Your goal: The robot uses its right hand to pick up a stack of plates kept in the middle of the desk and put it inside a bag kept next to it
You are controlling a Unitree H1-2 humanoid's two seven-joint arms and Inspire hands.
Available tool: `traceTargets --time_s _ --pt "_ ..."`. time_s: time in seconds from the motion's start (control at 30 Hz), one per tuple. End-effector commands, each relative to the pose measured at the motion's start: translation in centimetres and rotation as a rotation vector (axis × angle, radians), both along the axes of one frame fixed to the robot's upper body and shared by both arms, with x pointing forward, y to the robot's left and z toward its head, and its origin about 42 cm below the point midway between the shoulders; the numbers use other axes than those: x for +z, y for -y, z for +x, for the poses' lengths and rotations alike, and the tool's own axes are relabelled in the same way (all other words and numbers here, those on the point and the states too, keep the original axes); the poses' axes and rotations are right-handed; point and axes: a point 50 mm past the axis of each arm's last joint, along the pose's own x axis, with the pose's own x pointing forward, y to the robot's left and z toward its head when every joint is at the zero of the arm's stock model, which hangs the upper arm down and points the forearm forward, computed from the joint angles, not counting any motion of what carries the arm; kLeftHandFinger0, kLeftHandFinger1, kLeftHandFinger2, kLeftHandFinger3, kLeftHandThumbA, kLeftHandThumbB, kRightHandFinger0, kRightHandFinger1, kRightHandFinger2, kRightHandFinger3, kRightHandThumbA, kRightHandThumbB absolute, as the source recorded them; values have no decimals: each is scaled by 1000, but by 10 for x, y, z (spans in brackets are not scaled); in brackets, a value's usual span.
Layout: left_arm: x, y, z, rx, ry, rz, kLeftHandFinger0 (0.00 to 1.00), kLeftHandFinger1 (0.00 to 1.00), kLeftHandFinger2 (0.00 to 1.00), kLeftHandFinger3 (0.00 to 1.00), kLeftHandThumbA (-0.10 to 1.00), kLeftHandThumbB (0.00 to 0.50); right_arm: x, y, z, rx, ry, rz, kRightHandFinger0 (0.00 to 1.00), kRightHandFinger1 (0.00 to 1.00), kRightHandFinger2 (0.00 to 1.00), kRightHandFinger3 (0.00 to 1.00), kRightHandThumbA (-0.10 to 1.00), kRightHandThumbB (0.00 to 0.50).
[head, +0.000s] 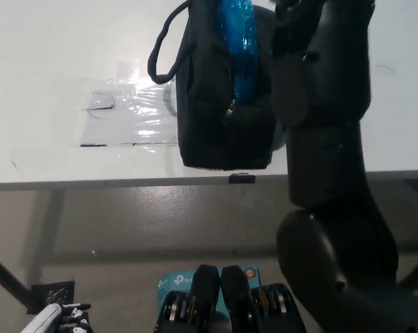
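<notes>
Bag: the black bag [219, 104] stands upright on the white desk [56, 69], near its front edge, about in the middle of the view. Its top is open and one looped handle [164, 48] hangs out to the left side.
Plates: the blue stack of plates [238, 41] is inside the bag, standing on edge; the upper part shows in the opening.
Right hand: the black right arm [327, 139] rises from the bottom right and covers the right side of the bag. The right hand [299, 21] is at the top edge of the view, just beside the plates. I cannot tell if the fingers are closed or apart.
Left hand: the white left hand [56, 319] rests at the bottom left corner, below the desk. It holds nothing, but its fingers are too small to read.
Desk: a shiny clear sheet [129, 111] lies flat, left of the bag.
</notes>
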Motion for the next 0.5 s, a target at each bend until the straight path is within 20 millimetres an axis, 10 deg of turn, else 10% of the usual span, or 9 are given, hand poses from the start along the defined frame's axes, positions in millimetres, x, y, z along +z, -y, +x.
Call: traceTargets --time_s 0.0,0.3,0.47 --pt "7 -5 -1 -25 14 23 823 801 864 874 -100 154 51 13 -43 69 235 122 1000 1000 1000 1000 879 439" --pt "7 -4 -1 -34 24 16 818 806 866 875 -100 160 -23 52 -136 150 510 142 1000 1000 1000 1000 742 239" --pt "7 -5 -2 -49 28 30 813 800 861 880 -100 163 -105 99 -173 146 472 296 998 1000 1000 1000 506 203"
